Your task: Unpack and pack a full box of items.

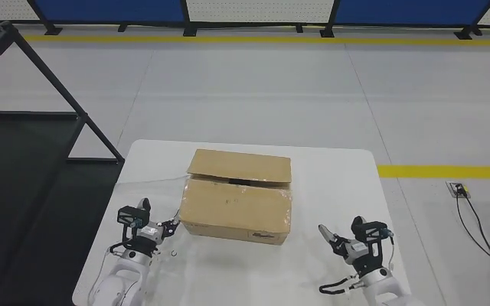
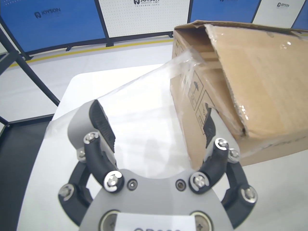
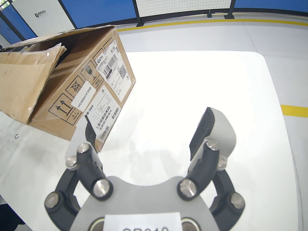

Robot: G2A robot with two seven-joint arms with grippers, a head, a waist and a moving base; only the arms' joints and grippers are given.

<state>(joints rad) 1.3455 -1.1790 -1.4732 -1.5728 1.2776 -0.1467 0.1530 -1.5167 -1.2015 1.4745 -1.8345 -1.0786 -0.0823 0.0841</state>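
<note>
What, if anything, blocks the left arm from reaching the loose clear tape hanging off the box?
Probably nothing, so likely yes. The left gripper is open beside the end of the box, and the tape trails across just ahead of it, with nothing visible between them.

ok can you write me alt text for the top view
A brown cardboard box sits in the middle of a white rounded table, its top flaps down with a thin dark gap between them. The left gripper and right gripper flank it at the near edge, both open.
</note>
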